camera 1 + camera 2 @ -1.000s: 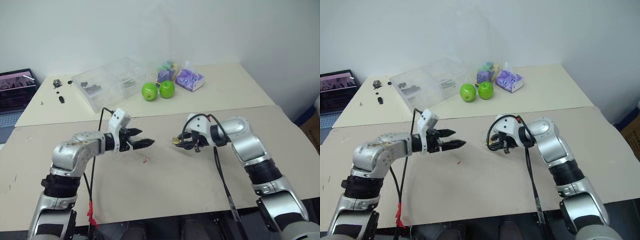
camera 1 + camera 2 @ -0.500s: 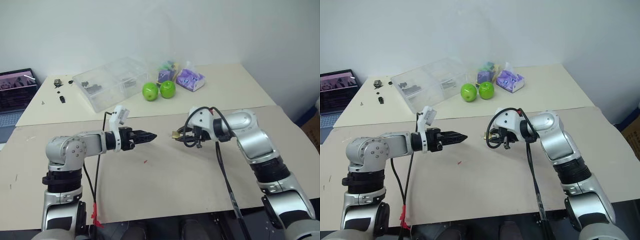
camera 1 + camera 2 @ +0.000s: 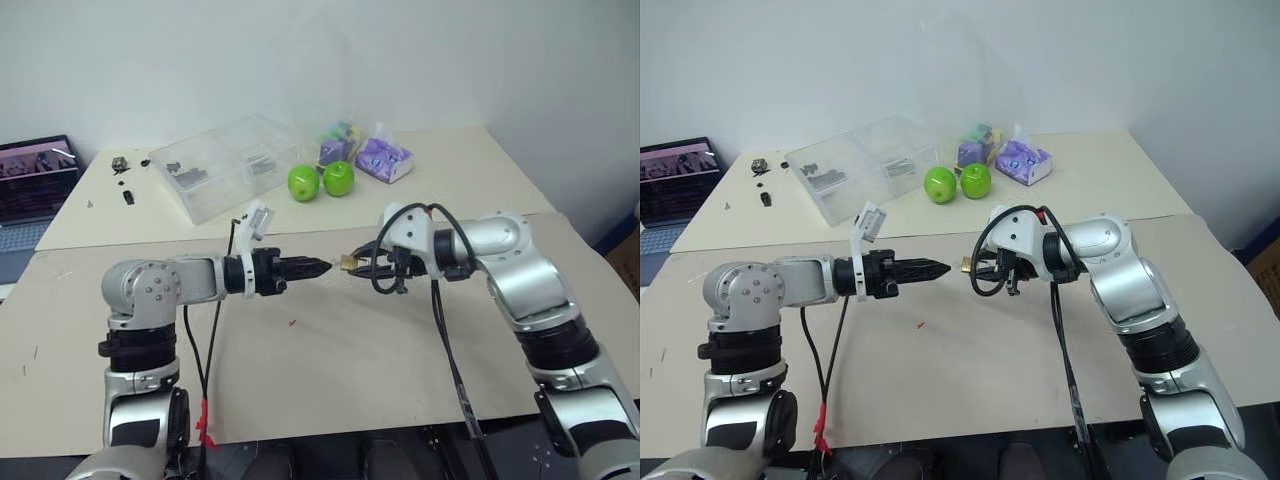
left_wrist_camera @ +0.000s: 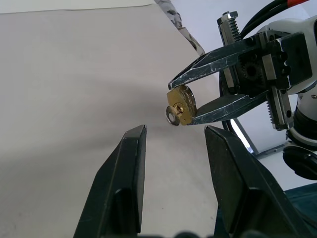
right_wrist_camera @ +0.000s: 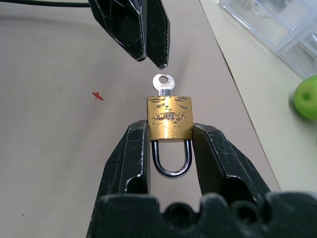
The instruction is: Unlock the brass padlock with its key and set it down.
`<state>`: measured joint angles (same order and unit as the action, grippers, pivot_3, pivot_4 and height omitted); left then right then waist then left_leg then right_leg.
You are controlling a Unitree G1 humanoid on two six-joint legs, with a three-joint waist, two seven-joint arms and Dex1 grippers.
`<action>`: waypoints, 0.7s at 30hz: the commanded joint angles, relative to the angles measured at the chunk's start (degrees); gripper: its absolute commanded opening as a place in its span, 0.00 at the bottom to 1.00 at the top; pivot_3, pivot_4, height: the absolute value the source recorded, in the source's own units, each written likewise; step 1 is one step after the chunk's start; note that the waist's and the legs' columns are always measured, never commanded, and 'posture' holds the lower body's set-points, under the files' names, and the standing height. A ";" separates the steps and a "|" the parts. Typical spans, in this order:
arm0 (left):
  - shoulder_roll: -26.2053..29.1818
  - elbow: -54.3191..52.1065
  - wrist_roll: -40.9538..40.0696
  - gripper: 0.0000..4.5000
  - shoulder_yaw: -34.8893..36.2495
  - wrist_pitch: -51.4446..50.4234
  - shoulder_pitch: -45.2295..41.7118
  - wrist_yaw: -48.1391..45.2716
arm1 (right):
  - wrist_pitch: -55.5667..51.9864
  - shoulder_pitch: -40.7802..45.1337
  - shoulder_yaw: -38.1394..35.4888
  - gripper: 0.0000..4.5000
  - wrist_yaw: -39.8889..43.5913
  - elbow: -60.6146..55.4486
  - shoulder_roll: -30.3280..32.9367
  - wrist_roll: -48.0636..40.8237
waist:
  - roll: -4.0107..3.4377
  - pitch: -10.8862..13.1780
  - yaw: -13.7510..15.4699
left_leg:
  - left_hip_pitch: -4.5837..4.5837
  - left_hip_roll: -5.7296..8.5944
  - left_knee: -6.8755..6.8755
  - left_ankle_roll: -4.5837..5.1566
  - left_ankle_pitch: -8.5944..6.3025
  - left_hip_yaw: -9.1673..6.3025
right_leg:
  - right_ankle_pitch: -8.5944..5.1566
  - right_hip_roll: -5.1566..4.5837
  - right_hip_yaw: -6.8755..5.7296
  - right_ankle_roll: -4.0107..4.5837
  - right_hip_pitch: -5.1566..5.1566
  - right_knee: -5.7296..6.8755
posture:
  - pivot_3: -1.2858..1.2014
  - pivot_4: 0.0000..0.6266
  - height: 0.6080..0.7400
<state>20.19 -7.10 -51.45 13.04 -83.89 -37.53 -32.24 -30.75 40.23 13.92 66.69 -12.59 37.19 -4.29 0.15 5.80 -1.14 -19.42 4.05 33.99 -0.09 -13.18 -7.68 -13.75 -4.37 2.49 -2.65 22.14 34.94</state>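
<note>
The brass padlock point(image 5: 170, 118) is pinched by its sides between the two fingers of the right end effector point(image 3: 362, 263), held in the air above the middle of the surface point(image 3: 350, 370). The key point(image 5: 163, 83) sits in the padlock's keyhole, its round head sticking out toward the left end effector point(image 3: 318, 267). That end effector's tips lie just beside the key head without touching it, fingers parted a little and holding nothing. Both forearms reach inward, roughly level, tips facing each other.
</note>
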 commanded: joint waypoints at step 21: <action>-3.30 1.34 -4.18 0.02 3.31 -2.06 -5.58 4.24 | 0.62 -0.72 -2.28 0.20 -3.80 -2.57 2.21 -2.93 | 0.07 0.04 0.37 | -0.03 0.00 0.00 -0.01 0.00 0.03 | 0.00 0.00 0.00 0.00 0.00 -0.05 | 0.52 0.24 1.00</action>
<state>17.49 -5.03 -53.86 14.68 -85.28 -40.89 -28.84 -31.25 39.35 13.04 63.51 -14.10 39.22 -5.98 0.22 5.84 -0.77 -19.45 4.05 33.99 -0.10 -13.17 -7.65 -13.75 -4.37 2.49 -2.65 22.14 34.89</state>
